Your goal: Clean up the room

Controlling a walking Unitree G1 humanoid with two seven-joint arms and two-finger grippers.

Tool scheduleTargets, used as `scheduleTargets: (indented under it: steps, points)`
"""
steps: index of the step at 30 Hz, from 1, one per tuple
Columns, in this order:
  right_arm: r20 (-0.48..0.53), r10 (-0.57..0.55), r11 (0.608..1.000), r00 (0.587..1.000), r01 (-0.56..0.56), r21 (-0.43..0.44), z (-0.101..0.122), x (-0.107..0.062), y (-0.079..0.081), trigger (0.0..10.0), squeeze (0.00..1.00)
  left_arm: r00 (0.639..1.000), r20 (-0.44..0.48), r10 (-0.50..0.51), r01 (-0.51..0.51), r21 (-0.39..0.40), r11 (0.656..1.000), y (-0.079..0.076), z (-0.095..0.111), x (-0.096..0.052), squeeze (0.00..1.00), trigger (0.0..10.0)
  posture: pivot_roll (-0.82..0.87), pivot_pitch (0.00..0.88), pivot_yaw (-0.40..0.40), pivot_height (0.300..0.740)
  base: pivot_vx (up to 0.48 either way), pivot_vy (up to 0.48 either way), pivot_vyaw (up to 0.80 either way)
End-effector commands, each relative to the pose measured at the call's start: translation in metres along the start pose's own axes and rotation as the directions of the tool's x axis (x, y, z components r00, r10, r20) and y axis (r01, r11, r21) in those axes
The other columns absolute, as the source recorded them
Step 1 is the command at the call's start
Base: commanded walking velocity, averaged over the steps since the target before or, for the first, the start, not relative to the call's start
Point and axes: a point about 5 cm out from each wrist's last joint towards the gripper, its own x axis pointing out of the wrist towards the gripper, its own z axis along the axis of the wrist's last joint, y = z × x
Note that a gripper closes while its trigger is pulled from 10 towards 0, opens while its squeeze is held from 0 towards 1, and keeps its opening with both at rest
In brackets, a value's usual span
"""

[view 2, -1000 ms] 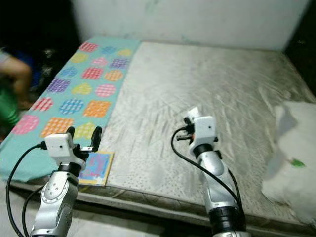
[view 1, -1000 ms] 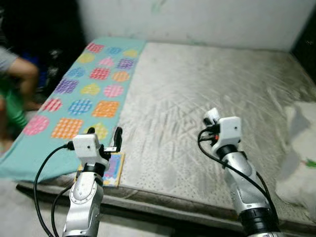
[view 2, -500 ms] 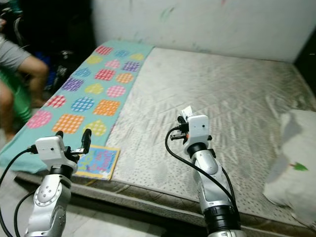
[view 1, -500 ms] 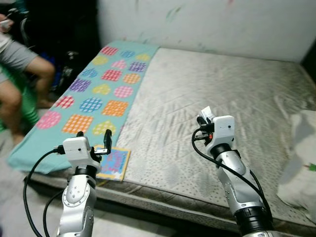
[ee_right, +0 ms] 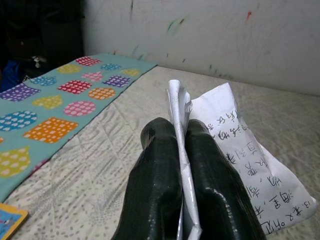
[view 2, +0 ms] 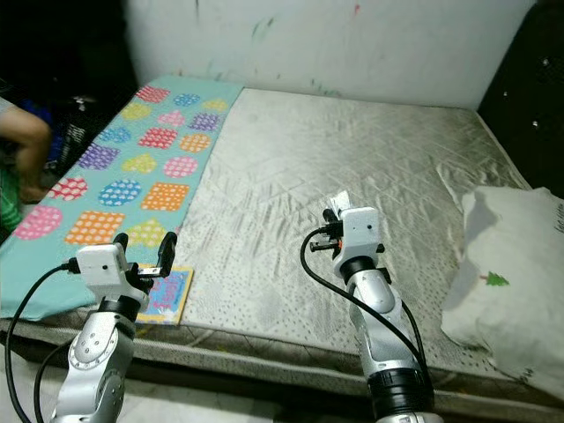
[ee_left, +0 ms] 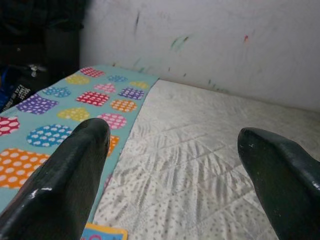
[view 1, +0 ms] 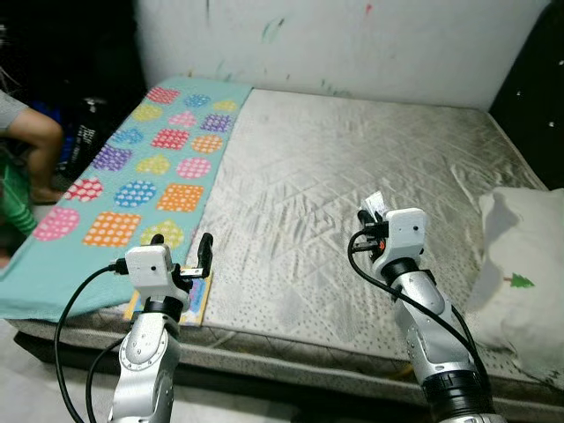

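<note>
My right gripper is shut on a white slip of paper with handwriting on it, held above the middle of the grey mattress. The paper sticks up from the fingers in the left eye view. My left gripper stands open with nothing between its fingers, over the mattress's near left corner. Just below it lies a small colourful picture book, flat at the mattress edge. A teal blanket with bright patches covers the mattress's left strip.
A white pillow with a small green tree print lies at the right edge of the mattress. A person's bent leg shows at the far left, beside the bed. A pale marked wall runs behind.
The camera has swung, so the pillow shows more fully on the right. Both arms have shifted a little; the paper stays in my right gripper and the left stays open.
</note>
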Motion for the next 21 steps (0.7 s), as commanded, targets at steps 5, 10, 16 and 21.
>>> scheduleTargets:
  steps: [5,10,16,21]
  points:
    - [-0.003,-0.007,1.000,1.000,0.007,-0.006,0.0006,-0.0003,-0.0028,10.0,0.00,1.000,0.006,-0.008,0.008,0.001,1.000,-0.0022,0.0013,0.0008,0.00,10.0,0.04,0.032,-0.012,0.740,0.302,0.000,0.00]
    - [-0.008,-0.010,1.000,1.000,0.010,-0.011,-0.0004,-0.0008,-0.0044,10.0,0.00,1.000,-0.003,0.005,-0.005,0.010,1.000,-0.0009,0.0000,0.0010,0.00,10.0,0.04,0.033,-0.011,0.740,0.172,0.000,0.00]
    - [-0.012,-0.015,1.000,1.000,0.015,-0.013,-0.0018,-0.0009,-0.0051,10.0,0.00,1.000,-0.003,0.009,-0.009,0.014,1.000,0.0002,0.0002,0.0015,0.00,10.0,0.04,0.033,-0.009,0.740,0.000,0.000,0.00]
    - [-0.013,-0.014,1.000,1.000,0.013,-0.022,-0.0026,-0.0008,-0.0054,10.0,0.00,1.000,-0.004,0.027,-0.027,0.015,1.000,0.0017,-0.0004,0.0020,0.00,10.0,0.05,0.030,-0.008,0.740,0.000,0.000,0.00]
